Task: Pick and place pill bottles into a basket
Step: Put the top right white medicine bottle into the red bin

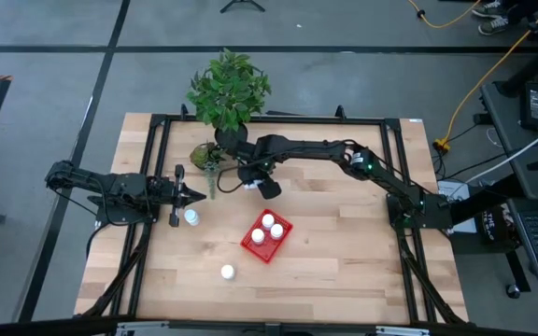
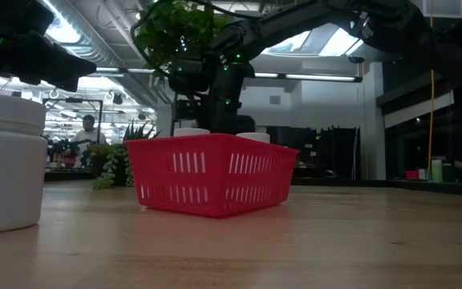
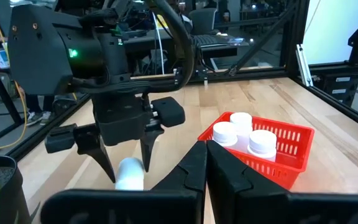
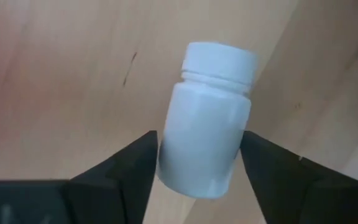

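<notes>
Red latticed plastic forms the small rectangular basket (image 1: 266, 237), which sits turned at an angle near the middle of the pale wooden table (image 1: 344, 271), slightly toward the near edge. Three small white cylindrical pill bottles with white caps (image 1: 268, 230) stand upright inside it; in the left wrist view the three caps (image 3: 246, 132) rise above the rim.

The right arm reaches from the right edge across the table toward the far-left area. Its gripper, the right gripper (image 1: 253, 183), hangs just off the basket's far-left side. In the right wrist view a white pill bottle (image 4: 207, 118) lies tilted between the two dark fingers (image 4: 129, 165), which touch or nearly touch its sides; whether the grip is complete cannot be told. The left wrist view shows the same bottle (image 3: 130, 172) between the fingertips, low over the table.

The left arm lies along the left edge. The left gripper (image 1: 197, 196) is clenched with nothing in it, its tips pressed together. One white bottle (image 1: 191, 217) stands on the table just beside these tips.

Another white bottle (image 1: 227, 272) stands alone toward the near edge, apart from the basket.

A green leafy plant in a dark pot (image 1: 229, 91) stands at the far edge.
</notes>
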Action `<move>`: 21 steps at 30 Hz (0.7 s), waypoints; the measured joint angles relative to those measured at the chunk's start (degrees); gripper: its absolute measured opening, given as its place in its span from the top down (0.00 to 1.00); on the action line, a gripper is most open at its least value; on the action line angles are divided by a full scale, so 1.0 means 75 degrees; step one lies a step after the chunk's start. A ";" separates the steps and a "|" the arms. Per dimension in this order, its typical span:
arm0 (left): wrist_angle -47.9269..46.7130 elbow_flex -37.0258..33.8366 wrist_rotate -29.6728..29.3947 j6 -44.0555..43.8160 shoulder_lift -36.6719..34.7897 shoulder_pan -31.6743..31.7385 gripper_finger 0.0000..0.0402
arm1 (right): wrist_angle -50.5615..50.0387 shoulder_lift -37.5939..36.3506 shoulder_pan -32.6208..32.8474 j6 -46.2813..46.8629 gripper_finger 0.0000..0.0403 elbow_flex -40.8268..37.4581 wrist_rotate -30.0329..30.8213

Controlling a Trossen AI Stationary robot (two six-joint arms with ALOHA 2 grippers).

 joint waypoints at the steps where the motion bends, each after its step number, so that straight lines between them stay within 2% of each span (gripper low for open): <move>1: 0.0000 0.0000 0.0000 0.0000 0.0003 0.0000 0.99 | 0.0044 0.0000 0.0000 0.0040 0.44 0.0000 -0.0004; 7: 0.0000 0.0000 0.0000 0.0000 0.0003 0.0000 0.99 | 0.0061 -0.0003 -0.0003 0.0066 0.60 0.0000 -0.0176; 11: 0.0000 0.0000 0.0000 0.0000 0.0003 -0.0002 0.99 | 0.0058 -0.0003 -0.0003 0.0068 0.64 0.0000 -0.0198; 14: 0.0000 0.0001 0.0000 -0.0002 0.0003 0.0000 0.98 | 0.0058 -0.0003 0.0005 0.0072 0.61 0.0000 -0.0198; 21: 0.0000 0.0000 0.0001 0.0000 0.0003 0.0000 0.99 | 0.0206 0.0083 0.0129 0.0292 0.44 0.0012 -0.0198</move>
